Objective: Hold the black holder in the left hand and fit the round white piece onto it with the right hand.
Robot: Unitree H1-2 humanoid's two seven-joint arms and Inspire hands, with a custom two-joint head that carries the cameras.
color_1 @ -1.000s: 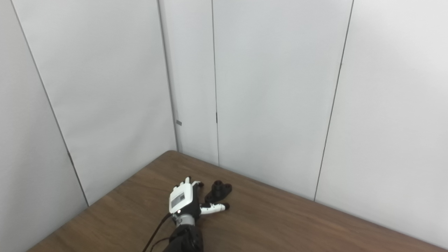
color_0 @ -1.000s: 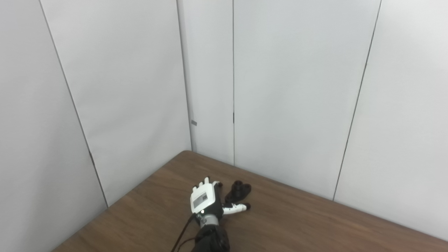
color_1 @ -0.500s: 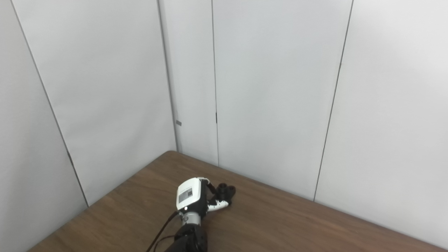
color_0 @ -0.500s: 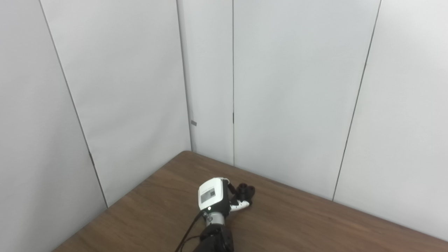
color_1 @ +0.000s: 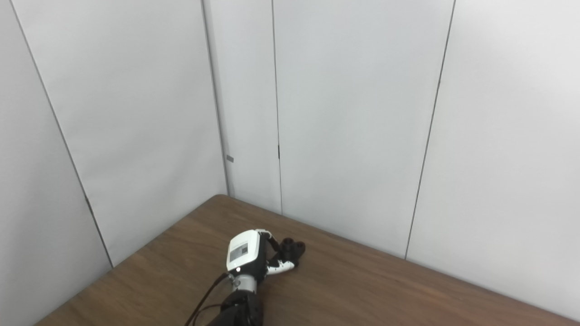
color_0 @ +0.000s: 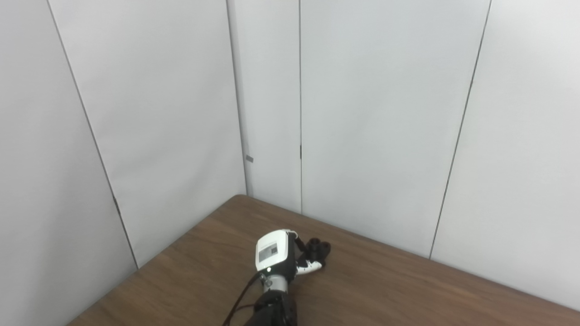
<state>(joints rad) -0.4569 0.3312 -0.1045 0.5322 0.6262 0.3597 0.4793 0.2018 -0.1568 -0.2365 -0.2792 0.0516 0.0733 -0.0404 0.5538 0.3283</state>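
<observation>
The black holder (color_0: pixel 319 248) lies on the brown table (color_0: pixel 385 285) near its far corner. My left hand (color_0: pixel 277 252) has its white back toward the camera and its fingers curled around the holder's left side, thumb below it. The same hand (color_1: pixel 247 253) and holder (color_1: pixel 292 248) show in the right eye view. The holder seems to rest on the tabletop inside the grasp. No round white piece is in view. My right hand is out of the picture.
Light grey wall panels (color_0: pixel 376 113) stand close behind the table and meet at a corner just beyond the holder. The table's left edge (color_0: pixel 154 267) runs diagonally down to the left.
My left hand went from open and flat beside the holder to curled around it, shifting slightly right. In the last half second the picture moved a little; the hand stayed put.
</observation>
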